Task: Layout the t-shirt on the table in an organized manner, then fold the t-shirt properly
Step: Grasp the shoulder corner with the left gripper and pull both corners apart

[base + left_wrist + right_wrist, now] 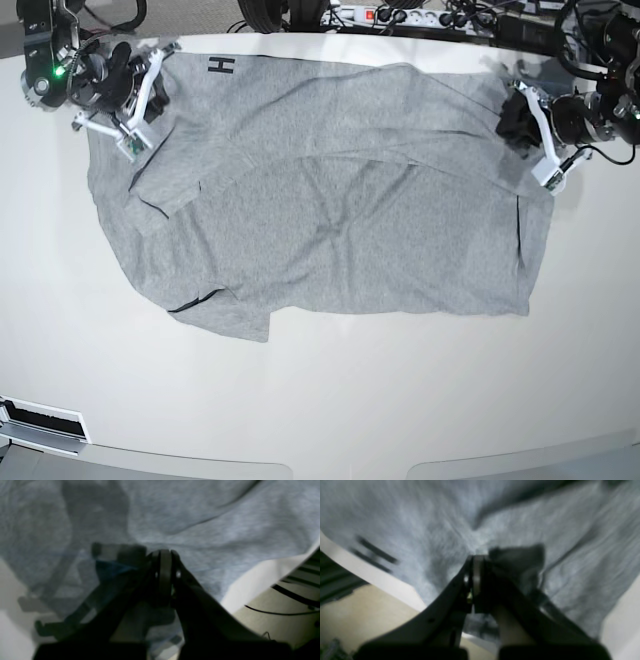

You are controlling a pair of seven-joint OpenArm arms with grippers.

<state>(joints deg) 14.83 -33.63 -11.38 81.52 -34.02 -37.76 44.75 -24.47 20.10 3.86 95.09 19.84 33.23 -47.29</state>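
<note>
The heather-grey t-shirt (330, 220) lies spread across the far half of the off-white table (330, 400), creased, with a black "H" (221, 66) showing at its far left corner. My right gripper (140, 100) sits at the shirt's far left corner. In the right wrist view it (476, 560) is shut, with grey cloth (420, 530) bunched at the jaws. My left gripper (515, 125) sits at the shirt's far right edge. In the left wrist view it (163, 555) is shut against the cloth (225, 530). Both wrist views are blurred.
A power strip and cables (400, 15) lie beyond the table's far edge. The table's rim (250, 585) and the floor beyond it show in the left wrist view, and the rim (370, 575) shows in the right wrist view too. A dark slotted panel (40, 425) sits at the front left.
</note>
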